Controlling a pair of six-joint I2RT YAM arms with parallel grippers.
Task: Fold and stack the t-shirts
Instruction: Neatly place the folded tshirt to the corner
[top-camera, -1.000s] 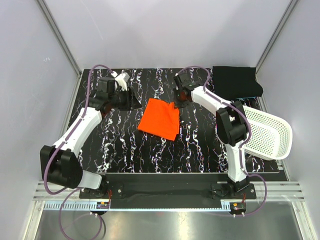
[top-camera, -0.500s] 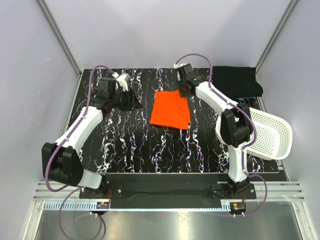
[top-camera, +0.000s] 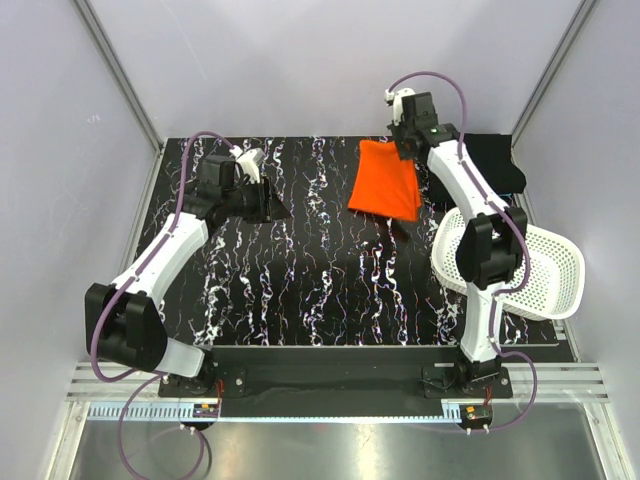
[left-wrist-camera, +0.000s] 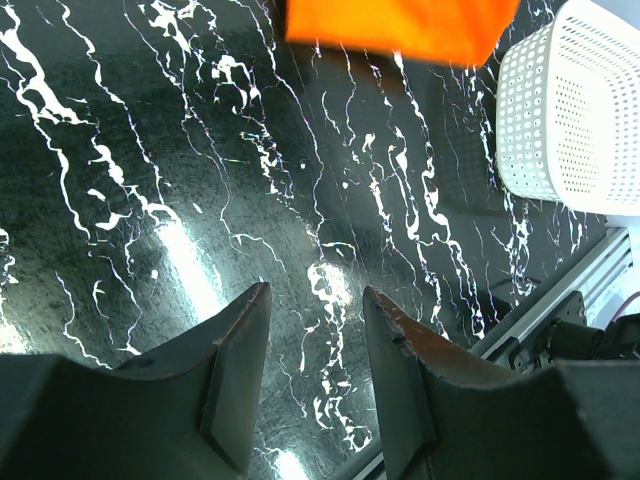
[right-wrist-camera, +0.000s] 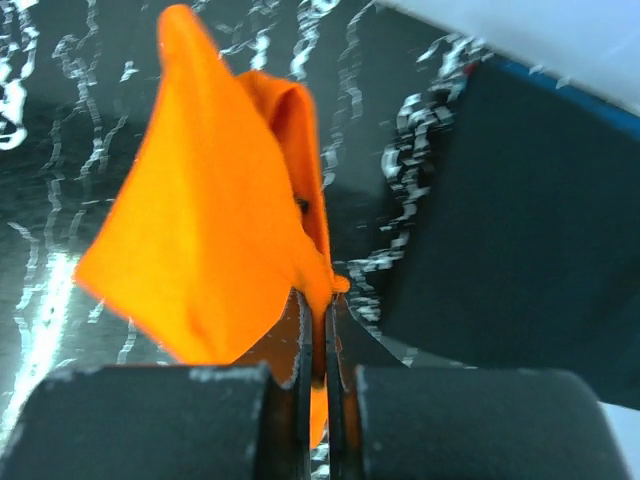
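Note:
The folded orange t-shirt (top-camera: 384, 190) hangs above the table at the back, right of centre. My right gripper (top-camera: 403, 150) is shut on its upper right corner. In the right wrist view the orange fabric (right-wrist-camera: 215, 235) is pinched between the jaws of the right gripper (right-wrist-camera: 318, 300). The black t-shirt (right-wrist-camera: 510, 230) lies folded just to its right. From above, the black t-shirt (top-camera: 497, 165) sits in the back right corner, partly behind the right arm. My left gripper (top-camera: 272, 207) hovers open and empty over the back left of the table (left-wrist-camera: 315, 295).
A white perforated basket (top-camera: 535, 268) stands upright at the table's right edge, also seen in the left wrist view (left-wrist-camera: 575, 110). The black marbled table (top-camera: 300, 290) ends at a metal rail in front. Grey walls close in the sides and back.
My right gripper has lifted the orange t-shirt and carried it from the table's middle to the back right, close to the black t-shirt. The left arm has barely moved.

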